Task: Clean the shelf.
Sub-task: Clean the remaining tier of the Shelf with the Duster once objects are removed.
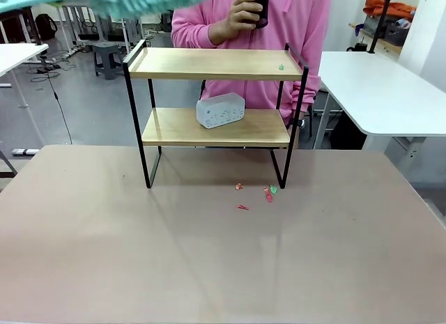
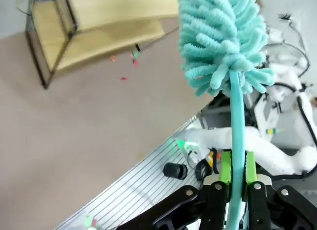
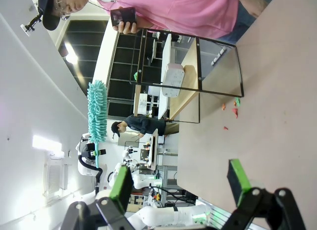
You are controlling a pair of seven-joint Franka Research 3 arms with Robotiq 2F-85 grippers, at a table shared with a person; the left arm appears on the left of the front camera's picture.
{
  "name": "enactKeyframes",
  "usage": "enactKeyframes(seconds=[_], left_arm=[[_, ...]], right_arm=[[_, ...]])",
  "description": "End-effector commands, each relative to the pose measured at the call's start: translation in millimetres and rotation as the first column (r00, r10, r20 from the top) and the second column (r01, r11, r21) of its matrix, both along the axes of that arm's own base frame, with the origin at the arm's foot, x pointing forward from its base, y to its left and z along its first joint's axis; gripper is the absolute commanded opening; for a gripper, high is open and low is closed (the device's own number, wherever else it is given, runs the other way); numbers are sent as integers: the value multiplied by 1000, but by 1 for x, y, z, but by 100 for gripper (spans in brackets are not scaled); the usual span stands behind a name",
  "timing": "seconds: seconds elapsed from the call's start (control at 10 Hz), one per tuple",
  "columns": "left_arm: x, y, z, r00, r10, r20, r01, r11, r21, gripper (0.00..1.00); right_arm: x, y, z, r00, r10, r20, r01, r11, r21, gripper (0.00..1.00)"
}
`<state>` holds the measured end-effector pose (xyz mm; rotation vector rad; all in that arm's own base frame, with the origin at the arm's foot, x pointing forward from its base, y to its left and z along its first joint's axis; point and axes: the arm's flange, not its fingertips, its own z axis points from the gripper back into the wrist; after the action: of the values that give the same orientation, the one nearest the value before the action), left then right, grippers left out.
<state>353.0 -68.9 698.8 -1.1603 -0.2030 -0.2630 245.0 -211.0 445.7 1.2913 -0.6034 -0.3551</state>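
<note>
Duster (image 2: 223, 37) clamped in left claw (image 2: 237, 166), high beside shelf (image 1: 216, 63); right claw (image 3: 178, 179) wide apart.

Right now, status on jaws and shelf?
Left gripper: jaws shut on duster, held high. Right gripper: jaws open. Shelf: green scrap on top board. Power strip blocks lower board.

I count one shelf (image 1: 216, 63) with two wooden boards, one white power strip (image 1: 220, 110) on the lower board and one green scrap (image 1: 281, 67) on the upper. On the tabletop (image 1: 104, 254) lie four small scraps (image 1: 268, 195), three red and one green. There is one teal duster (image 2: 223, 37), one person (image 1: 293, 24) with one dark phone (image 1: 259, 5), and two robot hands, the left hand (image 2: 237, 170) and the right hand (image 3: 179, 179).
</note>
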Motion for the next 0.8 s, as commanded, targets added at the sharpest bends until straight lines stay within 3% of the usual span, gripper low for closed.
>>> enactKeyframes(seconds=[0.0,0.1,0.2,0.4,0.5,0.6,0.7], left_arm=[[15,-30,-6,1000,-12,-2,12,997,76,0],[13,-43,-17,999,8,-36,-3,991,134,0],[10,-29,-8,999,-34,-9,34,999,33,0],[10,-29,-8,999,-34,-9,34,999,33,0],[16,-45,-17,999,-36,-20,37,997,69,12],[18,-39,-18,993,110,40,-115,981,158,12],[28,-49,-24,992,115,46,-122,974,194,12]], right_arm=[[3,0,3,1000,-4,23,4,1000,7,100],[3,0,3,1000,-4,23,4,1000,7,100],[3,0,3,1000,-4,23,4,1000,7,100],[3,0,3,1000,-4,23,4,1000,7,100],[3,0,3,1000,-4,23,4,1000,7,100],[3,0,3,1000,-4,23,4,1000,7,100],[3,0,3,1000,-4,23,4,1000,7,100]])
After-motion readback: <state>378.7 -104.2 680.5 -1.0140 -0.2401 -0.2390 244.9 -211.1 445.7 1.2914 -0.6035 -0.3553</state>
